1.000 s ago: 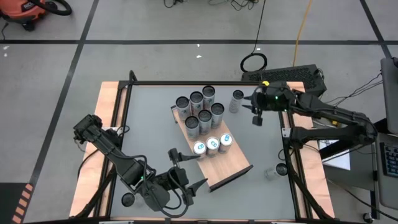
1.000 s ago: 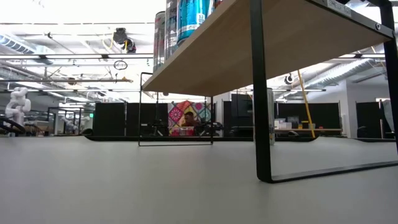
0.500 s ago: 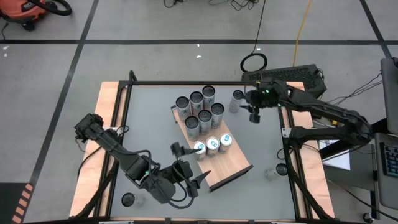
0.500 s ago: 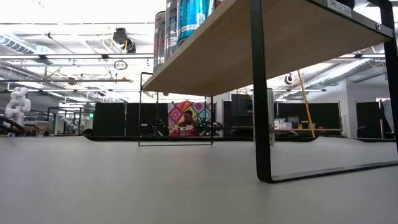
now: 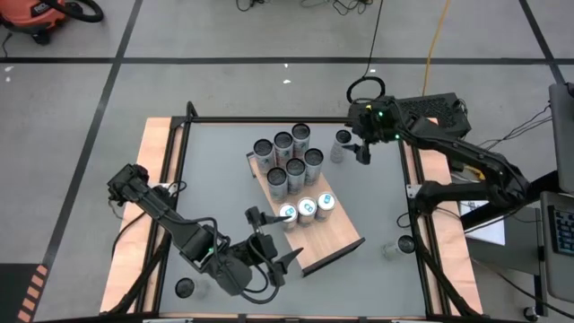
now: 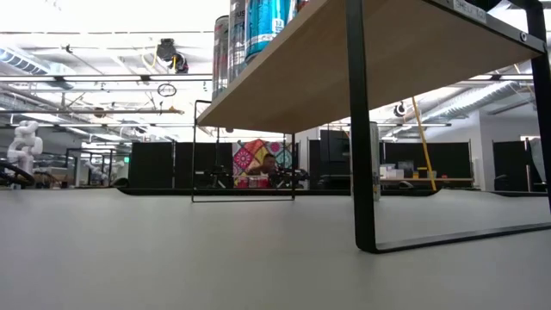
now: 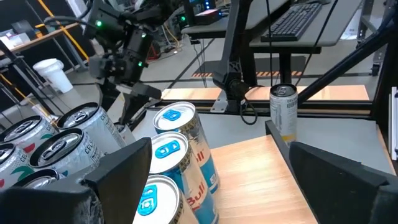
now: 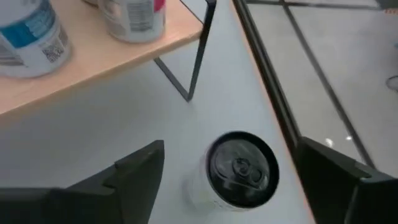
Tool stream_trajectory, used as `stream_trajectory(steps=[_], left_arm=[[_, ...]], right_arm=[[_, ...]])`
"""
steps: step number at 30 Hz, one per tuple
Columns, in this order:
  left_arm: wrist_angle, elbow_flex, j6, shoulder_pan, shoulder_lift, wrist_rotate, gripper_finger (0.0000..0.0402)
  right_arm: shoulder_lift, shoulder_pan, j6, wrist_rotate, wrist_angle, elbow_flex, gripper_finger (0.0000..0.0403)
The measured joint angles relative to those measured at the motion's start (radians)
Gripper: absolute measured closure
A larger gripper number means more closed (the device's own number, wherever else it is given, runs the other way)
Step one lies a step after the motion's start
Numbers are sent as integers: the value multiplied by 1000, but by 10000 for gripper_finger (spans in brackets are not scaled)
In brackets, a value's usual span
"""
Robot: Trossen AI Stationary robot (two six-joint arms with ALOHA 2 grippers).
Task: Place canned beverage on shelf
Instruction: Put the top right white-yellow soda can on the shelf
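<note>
High view first, read from the left: the left gripper [image 5: 267, 248] is held low over the near end of the shelf [image 5: 339, 245], its fingers spread wide and empty, just short of the row of three blue-topped cans [image 5: 306, 208]. Behind these, six dark-topped cans [image 5: 285, 158] are packed at the far end of the board. Three loose cans are left upright on the grey table, one of them just beside the shelf's far corner. The right gripper [image 5: 360, 149] is poised over it — in the right wrist view the can [image 8: 237, 169] is framed between two widely parted fingers, not yet touched.

Judged from this, the grasp is the step in hand. A descent slightly off centre could tip the can or push it against the shelf leg [image 8: 200, 50]. Trouble is also likely at placing: with the far end full, a carried can could knock the standing ones — or meet the left arm waiting over the free end.
</note>
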Motion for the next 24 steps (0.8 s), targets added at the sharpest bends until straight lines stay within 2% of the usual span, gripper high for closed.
stream_trajectory(steps=[6,17,24], left_arm=[[0,0,7,2,0,0,22],[0,0,5,2,0,0,22],[0,0,5,2,0,0,22]], right_arm=[[73,-56,-6,-115,-2,0,101],[169,-75,-8,-110,40,3,101],[152,-75,-1,-109,26,3,101]])
